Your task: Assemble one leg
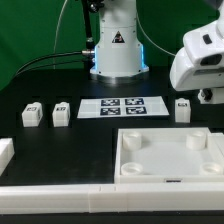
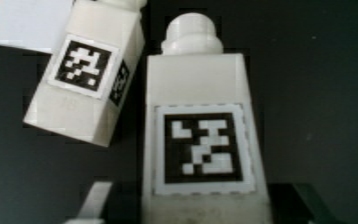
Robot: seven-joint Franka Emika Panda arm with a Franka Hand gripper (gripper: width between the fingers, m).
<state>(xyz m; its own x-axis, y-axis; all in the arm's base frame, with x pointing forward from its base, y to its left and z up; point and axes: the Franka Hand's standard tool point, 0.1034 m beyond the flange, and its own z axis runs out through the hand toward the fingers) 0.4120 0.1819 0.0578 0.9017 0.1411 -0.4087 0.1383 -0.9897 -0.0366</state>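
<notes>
The exterior view was evenly and brightly lit, so the white panel [image 1: 165,155] stood out against the black bench [image 1: 60,135] with only faint, soft shadows. Glare washed out the arm's housing [image 1: 200,55], and a blue glow edged the arm's base [image 1: 117,68]. Detail was coarse throughout. The wrist view was dimmer and blurred: the nearer leg [image 2: 197,130] and a 2nd leg [image 2: 91,70] showed smeared tag edges, and the bench looked nearly black.

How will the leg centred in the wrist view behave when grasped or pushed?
Probably rigid: the leg looks like a moulded plastic block. Flat faces suggest no rolling. The neighbouring leg lies close, so a push may shift both.
</notes>
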